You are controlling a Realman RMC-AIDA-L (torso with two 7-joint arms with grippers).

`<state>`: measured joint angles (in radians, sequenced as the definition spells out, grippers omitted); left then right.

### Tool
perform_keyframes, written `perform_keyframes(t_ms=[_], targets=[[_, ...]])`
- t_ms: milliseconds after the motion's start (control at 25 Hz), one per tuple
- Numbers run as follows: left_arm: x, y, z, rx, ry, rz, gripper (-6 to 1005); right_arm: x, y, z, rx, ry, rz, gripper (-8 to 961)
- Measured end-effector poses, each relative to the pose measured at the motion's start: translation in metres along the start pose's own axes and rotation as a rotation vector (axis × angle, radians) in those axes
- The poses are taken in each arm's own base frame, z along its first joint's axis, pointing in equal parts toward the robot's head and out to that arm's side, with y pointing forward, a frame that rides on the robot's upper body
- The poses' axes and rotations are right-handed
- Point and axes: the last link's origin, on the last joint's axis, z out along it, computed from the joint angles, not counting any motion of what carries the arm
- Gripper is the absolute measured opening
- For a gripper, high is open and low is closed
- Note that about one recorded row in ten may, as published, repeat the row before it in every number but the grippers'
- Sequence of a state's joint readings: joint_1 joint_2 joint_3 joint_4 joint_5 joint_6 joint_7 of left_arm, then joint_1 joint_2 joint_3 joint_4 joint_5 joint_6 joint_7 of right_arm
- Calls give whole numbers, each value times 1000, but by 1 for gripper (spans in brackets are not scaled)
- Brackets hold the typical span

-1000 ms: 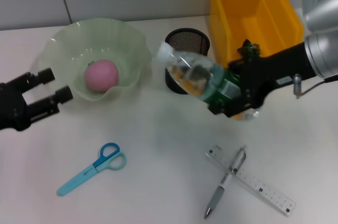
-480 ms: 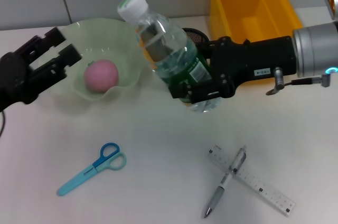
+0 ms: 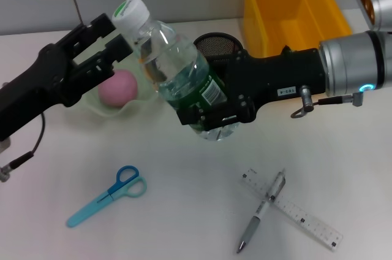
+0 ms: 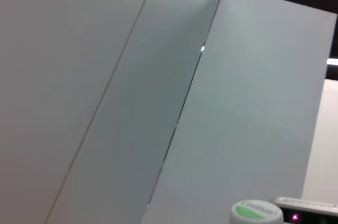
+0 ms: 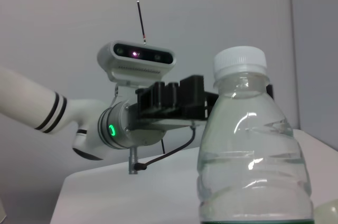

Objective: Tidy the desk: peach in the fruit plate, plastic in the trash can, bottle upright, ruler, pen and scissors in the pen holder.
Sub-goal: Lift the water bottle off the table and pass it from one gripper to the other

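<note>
My right gripper [image 3: 211, 114] is shut on the lower body of the clear bottle [image 3: 174, 70], holding it above the table, nearly upright and leaning left. Its white cap [image 3: 131, 11] also shows in the left wrist view as the cap [image 4: 256, 212]. My left gripper [image 3: 116, 38] is open, with its fingertips right beside the bottle's neck. In the right wrist view the bottle [image 5: 248, 155] stands in front of the left gripper [image 5: 174, 97]. The pink peach [image 3: 116, 87] lies in the green fruit plate [image 3: 133, 103], which is partly hidden by the left arm. Blue scissors [image 3: 107, 195], a pen [image 3: 262, 211] and a ruler [image 3: 294, 211] lie on the table. The plastic is out of view.
The black mesh pen holder [image 3: 214, 44] stands just behind the right gripper. The yellow trash can [image 3: 294, 8] is at the back right. The pen lies crossed over the ruler at the front right, and the scissors are at the front left.
The right arm has carried the bottle left and tipped it from lying slanted to nearly upright. The left gripper has risen and swung right, up to the bottle's cap.
</note>
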<state>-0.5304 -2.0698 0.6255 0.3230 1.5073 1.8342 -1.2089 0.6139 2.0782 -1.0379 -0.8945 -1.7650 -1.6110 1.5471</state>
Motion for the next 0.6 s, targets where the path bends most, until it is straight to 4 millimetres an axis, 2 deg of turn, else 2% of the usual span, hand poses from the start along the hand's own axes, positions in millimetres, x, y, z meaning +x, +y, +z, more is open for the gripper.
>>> perform_keyframes(t_ms=[160, 600], targets=[[-1, 1, 9, -29, 10, -17, 746, 0, 0, 5, -16, 0, -1, 771], [-3, 7, 13, -60, 34, -3, 745, -2, -1, 12, -38, -11, 0, 771]])
